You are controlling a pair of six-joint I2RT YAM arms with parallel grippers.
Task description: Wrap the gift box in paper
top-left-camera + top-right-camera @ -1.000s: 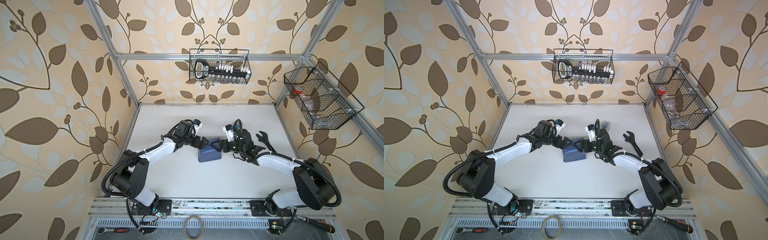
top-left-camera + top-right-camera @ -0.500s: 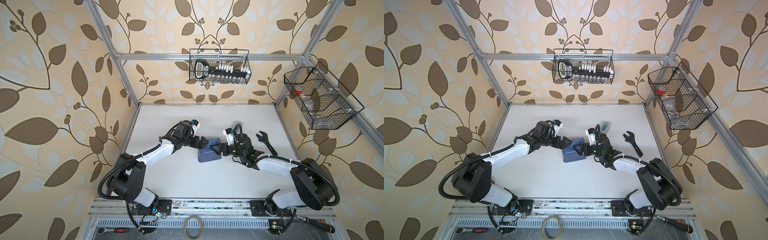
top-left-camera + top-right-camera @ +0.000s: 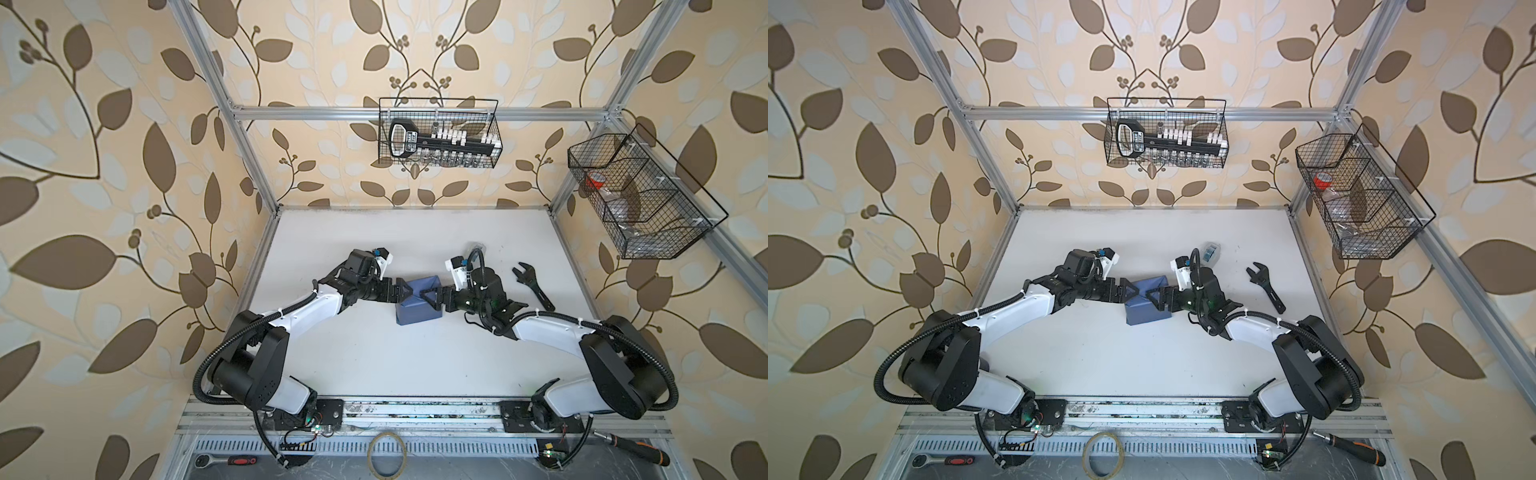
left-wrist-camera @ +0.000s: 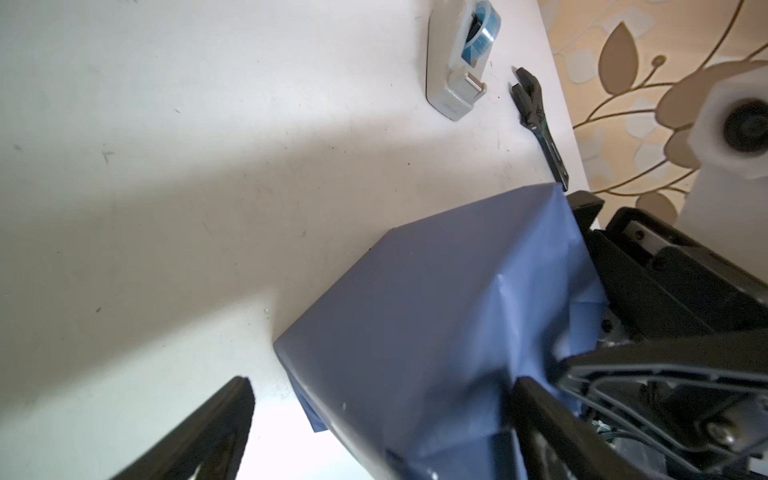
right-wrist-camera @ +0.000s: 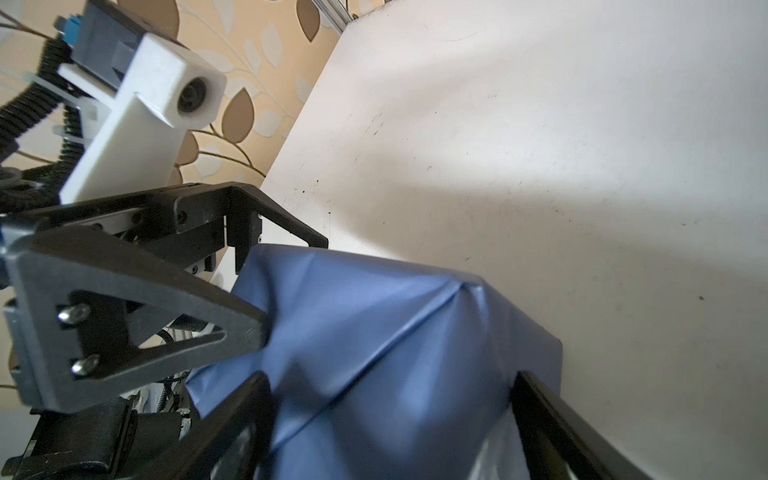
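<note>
Noting paper (image 3: 417, 318) already hides the gift box; left tool (image 3: 402, 291) and right tool (image 3: 430, 298) gape empty at its end flaps, taping apparently left.

Both top views look steeply down from high above the front edge of the flat white table (image 3: 374, 357), taking in the whole workspace. Each wrist camera sits low and very close to the folded matte slate-blue paper (image 4: 415, 332), facing the other across it.

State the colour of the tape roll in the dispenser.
Blue; the tape roll shows best in the left wrist view.
</note>
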